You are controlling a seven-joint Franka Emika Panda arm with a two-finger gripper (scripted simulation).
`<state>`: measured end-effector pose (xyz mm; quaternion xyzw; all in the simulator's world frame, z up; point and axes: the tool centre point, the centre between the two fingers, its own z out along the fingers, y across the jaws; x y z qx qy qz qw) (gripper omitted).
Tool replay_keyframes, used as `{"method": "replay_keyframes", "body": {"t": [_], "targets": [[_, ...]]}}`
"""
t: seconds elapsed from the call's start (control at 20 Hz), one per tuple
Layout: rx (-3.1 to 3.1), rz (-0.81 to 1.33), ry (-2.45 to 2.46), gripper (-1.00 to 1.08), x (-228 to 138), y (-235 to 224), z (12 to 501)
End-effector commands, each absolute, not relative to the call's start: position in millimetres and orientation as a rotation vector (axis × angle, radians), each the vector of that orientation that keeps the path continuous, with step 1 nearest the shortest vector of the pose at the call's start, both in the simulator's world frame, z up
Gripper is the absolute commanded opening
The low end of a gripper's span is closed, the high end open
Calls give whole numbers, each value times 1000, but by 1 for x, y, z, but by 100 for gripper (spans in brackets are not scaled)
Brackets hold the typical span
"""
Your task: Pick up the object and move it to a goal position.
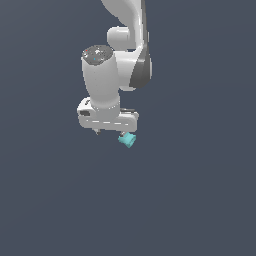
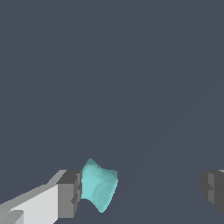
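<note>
Below the white arm (image 1: 117, 65), in the exterior view, the jaws (image 1: 111, 132) point down over a plain dark grey tabletop (image 1: 200, 200). No brand, label or readable writing shows on the arm or anywhere else; the only marks are small coloured specks on the round cap at the wrist, too small to make out.

A teal block (image 1: 127, 140) sits at the lower edge of the jaws, toward the exterior view's right, tilted so that its corners point diagonally. It is roughly cube-like, so no clear long axis can be told (its sides look slightly pinched in the wrist view).

Seen from the wrist, the block (image 2: 99, 185) lies right against one grey finger pad (image 2: 70, 194), while the other pad (image 2: 213, 191) stands well apart from it. So the jaws are spread wide, gripping nothing; whether the block rests on the tabletop cannot be told.
</note>
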<state>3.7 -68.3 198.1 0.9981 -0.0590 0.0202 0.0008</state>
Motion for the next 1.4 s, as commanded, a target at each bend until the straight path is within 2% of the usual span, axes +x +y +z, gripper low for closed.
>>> {"method": "replay_keyframes", "body": {"t": [0.0, 0.55, 1.35], "targets": [[3134, 62, -193, 100, 3, -68, 197], [3124, 47, -362, 100, -14, -50, 168], [3040, 7, -801, 100, -69, -11, 102]]}}
